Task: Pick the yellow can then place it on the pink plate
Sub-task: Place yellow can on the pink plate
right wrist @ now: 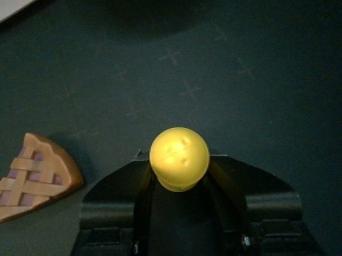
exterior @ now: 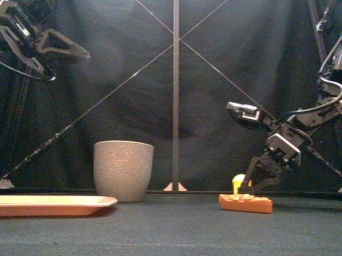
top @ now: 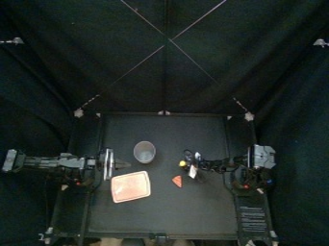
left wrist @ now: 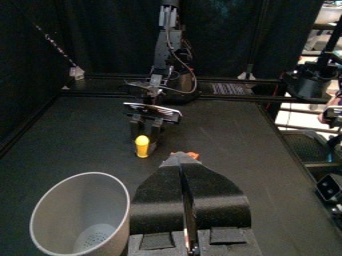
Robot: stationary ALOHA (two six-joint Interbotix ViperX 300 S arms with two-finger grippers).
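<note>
Left of the grey cup (top: 144,150) my left gripper (left wrist: 187,172) hangs with jaws pressed together, and the pink plate (exterior: 54,205) lies before the cup. To the cup's right, my right gripper (exterior: 254,179) pinches the yellow can (right wrist: 179,158). The can is upright, long axis vertical, rounded end up, just behind a pie-slice toy (exterior: 246,203).

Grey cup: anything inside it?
Nothing seen. The left wrist view looks down into the grey cup and shows its speckled floor bare. The left claw is beside the rim at one side, hiding none of the inside.
</note>
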